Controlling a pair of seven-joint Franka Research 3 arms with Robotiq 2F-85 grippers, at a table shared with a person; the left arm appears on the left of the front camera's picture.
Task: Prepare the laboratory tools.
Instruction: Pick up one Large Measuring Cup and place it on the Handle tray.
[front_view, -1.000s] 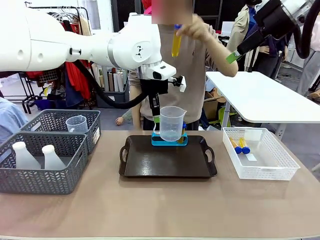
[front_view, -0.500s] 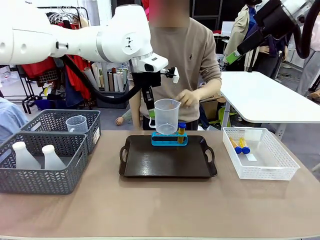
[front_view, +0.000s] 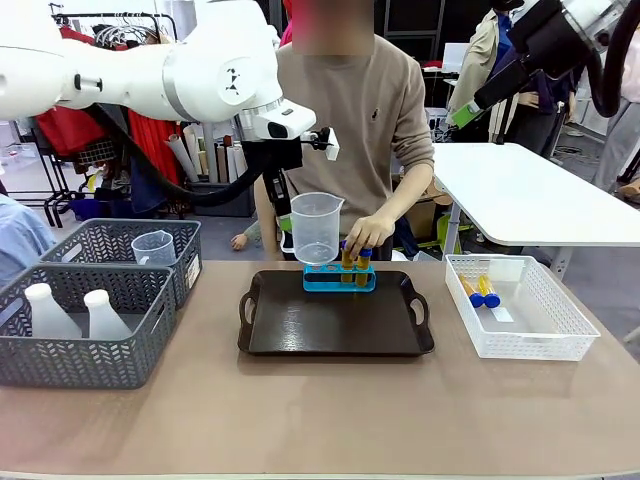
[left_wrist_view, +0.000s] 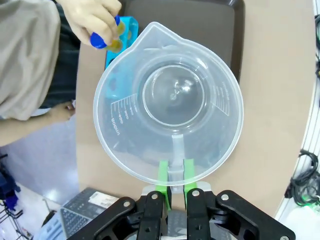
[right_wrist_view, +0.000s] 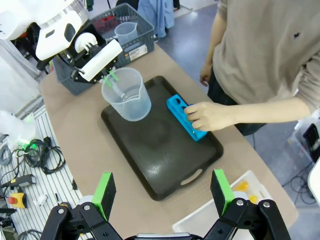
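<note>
My left gripper (left_wrist_view: 175, 176) is shut on the handle of the clear measuring beaker (left_wrist_view: 172, 97). It holds the beaker (front_view: 316, 228) upright in the air above the far left of the dark tray (front_view: 300, 325). A blue rack (front_view: 340, 280) stands at the tray's far edge. The person's hand (front_view: 366, 233) sets an amber tube with a blue cap (front_view: 348, 258) into the rack, beside another tube (front_view: 364, 268). Two more tubes (front_view: 478, 291) lie in the white basket (front_view: 545, 335). My right gripper (right_wrist_view: 163, 192) hangs open high above the table, with nothing between its fingers.
Two grey baskets stand at the left. The near one (front_view: 100, 365) holds two white flasks (front_view: 103, 314), the far one (front_view: 185, 240) a second clear beaker (front_view: 152, 247). A white table (front_view: 530, 200) stands behind on the right. The near half of the tabletop (front_view: 330, 420) is bare.
My left gripper has carried the beaker up and to the left, off the rack side. The person's hand came down from head height and brought a tube to the rack.
</note>
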